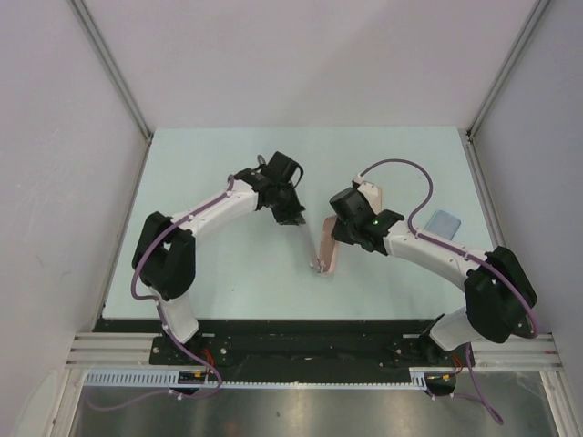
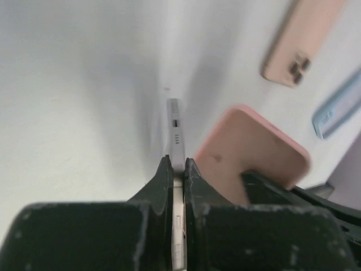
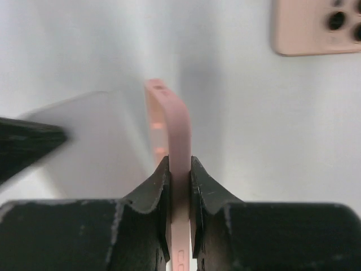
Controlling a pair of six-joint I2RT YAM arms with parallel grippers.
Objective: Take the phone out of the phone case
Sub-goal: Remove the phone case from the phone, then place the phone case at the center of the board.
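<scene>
Separation looks all but done: we see the left fingers (image 2: 158, 189) pressed together on the thin silver edge of the phone (image 2: 175, 127), which juts straight out ahead of their tips with its port and speaker holes showing. The right fingers (image 3: 149, 195) are clamped on one wall of the pink case (image 3: 172, 130), which curves up and away ahead of them.

From the left wrist, the pink case stands just to the right of the fingers and beside the phone, not around it. From the right wrist, a pale flat slab that we take for the phone sits off to the left of the fingers, apart from the case wall. We judge the phone to be out of its case, though from above it shows only as a thin grey strip reaching the case's lower end and we cannot rule out a last corner touching.

What we think is left: drawing the two fully apart and setting each down on the counter (image 1: 228, 155).

Our count: two sets of fingers, both occupied; one phone; one pink case in hand. Lying loose beyond the fingers are one second pink piece (image 3: 316, 25) with camera lenses or cut-outs, phone or case we cannot tell, and one pale blue piece (image 2: 338, 107), seemingly another case.
</scene>
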